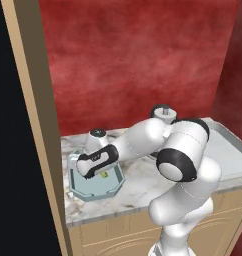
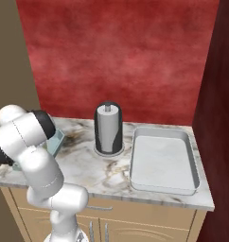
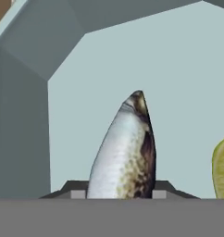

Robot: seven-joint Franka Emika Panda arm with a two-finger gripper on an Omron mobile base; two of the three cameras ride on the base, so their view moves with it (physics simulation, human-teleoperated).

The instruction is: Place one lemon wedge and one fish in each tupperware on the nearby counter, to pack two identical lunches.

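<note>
Cabinet side [image 1: 30,125]: tall tan panel, hard against counter's left end.
Blue tray [image 1: 78,187]: octagonal, at left end of counter [image 1: 138,187], near front edge; hand low over it.
Gripper [image 3: 115,194]: tips either side of fish, narrow gap; gripping or loose, cannot tell.
Fish [image 3: 125,148]: in blue tray, silver, clear of walls.
Lemon wedge [image 3: 221,169]: in same tray, beside fish, apart.
Towel holder [image 2: 108,128]: upright, mid-counter.
White tray [image 2: 164,160]: rectangular, right end; bare marble between.
Writing: none readable.
</note>
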